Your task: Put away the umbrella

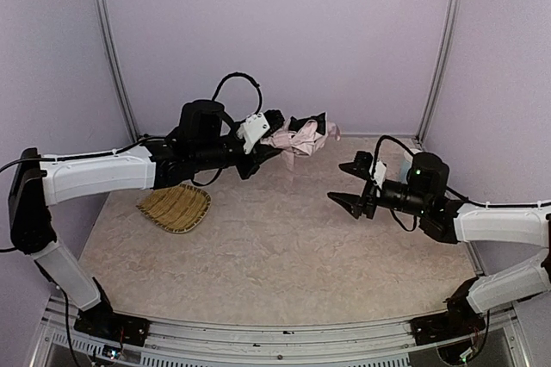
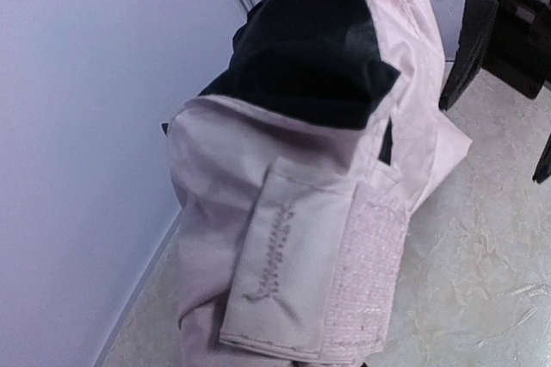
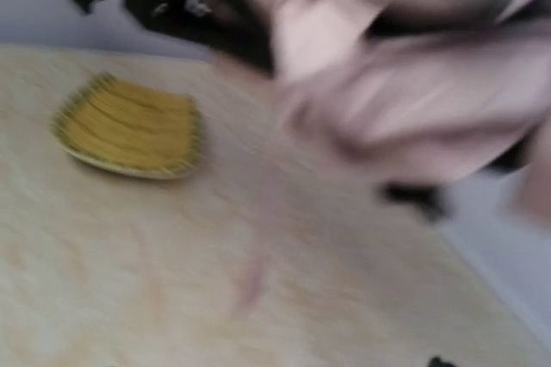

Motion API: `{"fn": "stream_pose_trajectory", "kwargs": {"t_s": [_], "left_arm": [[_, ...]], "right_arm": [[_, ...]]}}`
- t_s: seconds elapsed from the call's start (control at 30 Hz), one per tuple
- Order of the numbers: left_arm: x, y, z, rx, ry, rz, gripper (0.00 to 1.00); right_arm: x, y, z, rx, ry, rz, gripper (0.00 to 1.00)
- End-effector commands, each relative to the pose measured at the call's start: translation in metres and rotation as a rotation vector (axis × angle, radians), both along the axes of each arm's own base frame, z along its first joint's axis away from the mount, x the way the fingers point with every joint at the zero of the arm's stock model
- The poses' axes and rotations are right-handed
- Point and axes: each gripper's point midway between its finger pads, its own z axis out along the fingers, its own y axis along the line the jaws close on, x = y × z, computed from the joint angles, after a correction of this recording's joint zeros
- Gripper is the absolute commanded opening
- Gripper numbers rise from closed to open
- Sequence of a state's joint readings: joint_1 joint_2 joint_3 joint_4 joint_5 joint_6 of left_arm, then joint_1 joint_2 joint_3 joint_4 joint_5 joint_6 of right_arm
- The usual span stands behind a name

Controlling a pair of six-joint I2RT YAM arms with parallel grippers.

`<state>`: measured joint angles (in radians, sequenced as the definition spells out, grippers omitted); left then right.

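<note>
The pale pink umbrella is folded and crumpled, and it hangs in the air near the back wall. My left gripper is shut on its left end. In the left wrist view the umbrella fills the frame and hides my fingers. Its black inner part is at the top, and the pink strap tab with its velcro patch hangs at the bottom. My right gripper is open and empty, to the right of the umbrella and lower. The right wrist view is blurred and shows the umbrella close ahead.
A yellow woven tray lies on the beige tabletop at the left, under my left arm; it also shows in the right wrist view. Purple walls close in the back and sides.
</note>
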<state>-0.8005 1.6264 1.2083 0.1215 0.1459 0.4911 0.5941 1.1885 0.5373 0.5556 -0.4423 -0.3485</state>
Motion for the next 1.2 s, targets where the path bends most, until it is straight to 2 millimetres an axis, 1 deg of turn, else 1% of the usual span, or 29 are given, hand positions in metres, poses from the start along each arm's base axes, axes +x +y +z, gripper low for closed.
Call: {"fn": "stream_pose_trajectory", "kwargs": {"t_s": [0.0, 0.07, 0.17, 0.27, 0.43, 0.53, 0.67, 0.77, 0.8, 0.83, 1.0, 1.03, 1.07, 1.17], "left_arm": [[-0.007, -0.002, 0.056, -0.070, -0.039, 0.025, 0.00], [-0.012, -0.003, 0.069, -0.087, -0.039, 0.021, 0.00], [-0.020, -0.006, 0.086, -0.096, -0.056, 0.017, 0.00], [-0.030, -0.010, 0.097, -0.102, -0.081, 0.005, 0.00], [-0.038, -0.011, 0.111, -0.133, -0.090, -0.006, 0.00], [-0.043, -0.013, 0.117, -0.152, -0.089, -0.026, 0.00], [-0.044, -0.014, 0.121, -0.160, -0.090, -0.028, 0.00], [-0.045, -0.015, 0.121, -0.164, -0.088, -0.034, 0.00], [-0.045, -0.015, 0.121, -0.163, -0.089, -0.036, 0.00], [-0.045, -0.015, 0.121, -0.163, -0.088, -0.035, 0.00], [-0.045, -0.015, 0.120, -0.160, -0.082, -0.037, 0.00], [-0.045, -0.014, 0.121, -0.163, -0.079, -0.038, 0.00], [-0.045, -0.013, 0.122, -0.166, -0.075, -0.038, 0.00], [-0.038, -0.005, 0.124, -0.175, -0.057, -0.017, 0.00]], "right_arm": [[-0.010, 0.018, -0.001, 0.162, 0.151, 0.135, 0.73], [-0.002, 0.026, 0.001, 0.208, 0.169, 0.134, 0.73], [0.010, 0.043, -0.001, 0.224, 0.174, 0.147, 0.73], [0.018, 0.056, -0.001, 0.241, 0.134, 0.160, 0.73], [0.018, 0.077, -0.012, 0.231, 0.116, 0.215, 0.72], [0.021, 0.086, -0.020, 0.236, 0.140, 0.239, 0.67], [0.020, 0.094, -0.024, 0.247, 0.159, 0.266, 0.54], [0.020, 0.098, -0.030, 0.237, 0.163, 0.268, 0.52], [0.020, 0.098, -0.031, 0.236, 0.166, 0.262, 0.49], [0.022, 0.098, -0.032, 0.237, 0.167, 0.250, 0.42], [0.026, 0.094, -0.031, 0.217, 0.135, 0.212, 0.02], [0.026, 0.093, -0.032, 0.208, 0.135, 0.208, 0.00], [0.026, 0.091, -0.033, 0.200, 0.139, 0.207, 0.00], [0.021, 0.078, -0.029, 0.204, 0.148, 0.231, 0.00]]}}
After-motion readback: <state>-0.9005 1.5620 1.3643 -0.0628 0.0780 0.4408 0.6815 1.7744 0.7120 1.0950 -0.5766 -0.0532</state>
